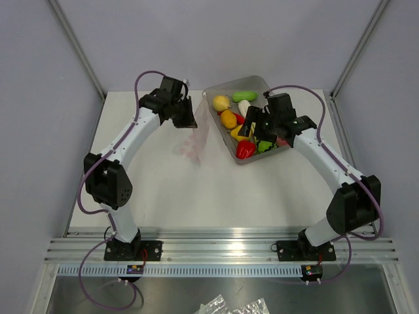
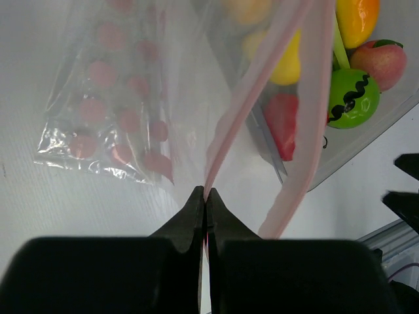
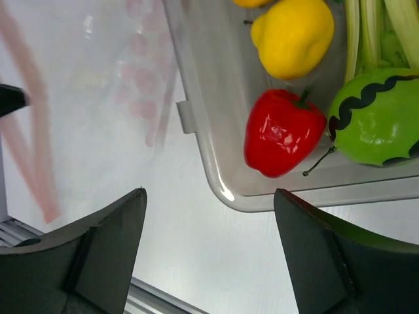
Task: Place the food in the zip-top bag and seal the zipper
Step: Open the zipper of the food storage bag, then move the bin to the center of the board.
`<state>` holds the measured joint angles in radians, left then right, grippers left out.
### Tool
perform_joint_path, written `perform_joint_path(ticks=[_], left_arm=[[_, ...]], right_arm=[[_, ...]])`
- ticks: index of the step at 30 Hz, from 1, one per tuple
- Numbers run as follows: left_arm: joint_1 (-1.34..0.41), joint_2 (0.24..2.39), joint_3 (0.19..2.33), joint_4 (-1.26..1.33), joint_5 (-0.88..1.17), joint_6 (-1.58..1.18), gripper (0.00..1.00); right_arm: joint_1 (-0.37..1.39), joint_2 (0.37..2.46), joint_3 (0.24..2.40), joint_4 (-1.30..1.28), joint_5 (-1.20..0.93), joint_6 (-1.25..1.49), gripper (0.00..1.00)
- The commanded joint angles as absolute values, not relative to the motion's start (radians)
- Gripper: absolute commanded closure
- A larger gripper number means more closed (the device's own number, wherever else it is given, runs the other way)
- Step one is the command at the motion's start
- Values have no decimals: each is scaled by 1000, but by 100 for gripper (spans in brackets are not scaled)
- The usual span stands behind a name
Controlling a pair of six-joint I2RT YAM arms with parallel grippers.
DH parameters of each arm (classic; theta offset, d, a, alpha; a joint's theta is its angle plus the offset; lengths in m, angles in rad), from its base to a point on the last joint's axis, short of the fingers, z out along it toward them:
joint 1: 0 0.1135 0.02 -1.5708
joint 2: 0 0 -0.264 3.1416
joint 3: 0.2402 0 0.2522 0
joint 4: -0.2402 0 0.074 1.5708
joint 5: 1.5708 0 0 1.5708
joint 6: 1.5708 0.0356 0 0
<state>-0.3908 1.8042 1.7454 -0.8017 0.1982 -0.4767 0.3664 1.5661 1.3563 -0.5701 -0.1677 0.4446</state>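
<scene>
The tabletop (image 1: 196, 190) carries everything I care about, and the zip-top bag (image 1: 194, 140) hangs down to it below my left end effector (image 2: 205, 196). That end effector is pinched tight on the bag's top edge, so the clear sheet falls away ahead of it. The grey tray (image 3: 203, 140) sits just beside the bag. Its near corner lies directly ahead of my right end effector (image 3: 209, 196), which is spread wide with nothing between its sides. The food is all in that tray, none in the bag as far as I can tell. The green striped melon (image 3: 376, 118) lies ahead and far to the right of the right end effector. The yellow pepper (image 3: 292, 36) is further ahead, and the red pepper (image 3: 283, 133) is nearest, just inside the tray wall, ahead and slightly right of the open gap. Its stem points away from me, so I judge its long axis runs roughly fore and aft. Closing across it should catch its width after a small shift right and forward. The right arm is plainly the nearer one for that pick. The zipper (image 2: 249, 104) runs up and away from the left end effector, and the bag mouth lies to the left of the right one.
</scene>
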Motion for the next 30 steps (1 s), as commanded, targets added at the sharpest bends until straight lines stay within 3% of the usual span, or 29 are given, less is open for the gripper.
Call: perform_joint_path(ticks=[1, 7, 16, 30], left_arm=[[-387, 1825, 1784, -779, 183, -486, 100], [-385, 1818, 1775, -778, 172, -485, 100], [-388, 1789, 1746, -775, 179, -488, 100], [-396, 1755, 1747, -784, 199, -471, 100]], right_arm=[[367, 1457, 1355, -532, -190, 422, 14], [354, 1457, 1353, -587, -39, 408, 14], [301, 1689, 1407, -634, -54, 426, 14], [301, 1516, 1109, -633, -115, 521, 15]])
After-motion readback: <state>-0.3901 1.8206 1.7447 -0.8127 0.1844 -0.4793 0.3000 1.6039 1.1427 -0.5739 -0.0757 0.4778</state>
